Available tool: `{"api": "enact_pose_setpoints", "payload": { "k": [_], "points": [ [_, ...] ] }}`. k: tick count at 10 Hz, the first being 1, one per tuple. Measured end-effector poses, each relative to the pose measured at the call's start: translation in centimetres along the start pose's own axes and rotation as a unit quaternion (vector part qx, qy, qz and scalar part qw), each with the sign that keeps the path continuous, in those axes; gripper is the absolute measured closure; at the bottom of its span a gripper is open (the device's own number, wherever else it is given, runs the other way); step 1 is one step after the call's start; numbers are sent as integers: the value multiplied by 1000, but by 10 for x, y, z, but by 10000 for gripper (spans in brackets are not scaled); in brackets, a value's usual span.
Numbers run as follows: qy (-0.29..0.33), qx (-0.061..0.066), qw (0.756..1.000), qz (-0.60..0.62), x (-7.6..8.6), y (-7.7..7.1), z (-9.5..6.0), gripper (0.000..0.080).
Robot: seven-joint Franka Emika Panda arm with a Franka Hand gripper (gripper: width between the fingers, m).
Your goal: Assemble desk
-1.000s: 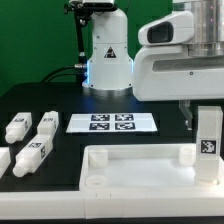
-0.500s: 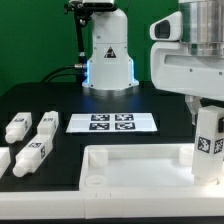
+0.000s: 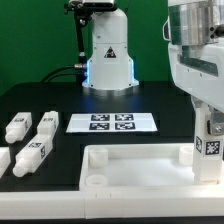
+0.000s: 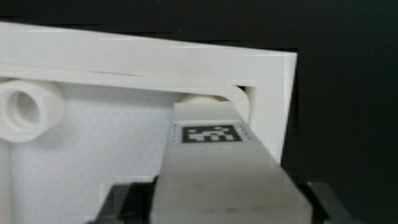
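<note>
The top (image 3: 130,160) lies flat on the tabletop (image 3: 160,105), rim up. A leg (image 3: 208,140) stands upright at the top's corner on the exterior view's right. In the wrist view the leg (image 4: 217,150) points its tagged end into that corner of the top (image 4: 107,150), clear of an open round socket (image 4: 25,108) farther along the top. Whether the leg is seated cannot be told. The end effector (image 3: 205,118) is clenched on the leg's upper part, and the leg fills the gap between the fingers (image 4: 217,205). Both parts look like hard, light, smooth plastic. The leg is stiff enough to pinch firmly on its flat sides. The top is broad and thin-walled, best taken by the rim, and likely to slide on the tabletop if twisted or pushed. Off the top's end on the exterior view's left lie loose legs (image 3: 33,155), well apart from the top. The marker board (image 3: 112,123) lies just beyond the top, and the robot base (image 3: 107,55) stands beyond that. Compared with a second ago, the big white housing has swung toward the exterior view's right and the leg's tag has shifted the other way. The leg has kept to the same corner, which suggests it is being turned in place.
</note>
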State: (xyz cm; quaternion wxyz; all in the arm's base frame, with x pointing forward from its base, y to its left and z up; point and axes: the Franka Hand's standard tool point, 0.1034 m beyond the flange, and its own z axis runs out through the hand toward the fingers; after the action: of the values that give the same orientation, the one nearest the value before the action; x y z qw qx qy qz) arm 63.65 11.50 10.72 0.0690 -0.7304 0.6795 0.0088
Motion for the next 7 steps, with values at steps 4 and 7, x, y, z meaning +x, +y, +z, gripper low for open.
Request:
{"api": "enact_pose_setpoints", "payload": {
  "k": [4,7],
  "points": [
    [11,0,948,-317,3,-14,2,201],
    [11,0,916,-401,4,-14,3,153]
  ]
}}
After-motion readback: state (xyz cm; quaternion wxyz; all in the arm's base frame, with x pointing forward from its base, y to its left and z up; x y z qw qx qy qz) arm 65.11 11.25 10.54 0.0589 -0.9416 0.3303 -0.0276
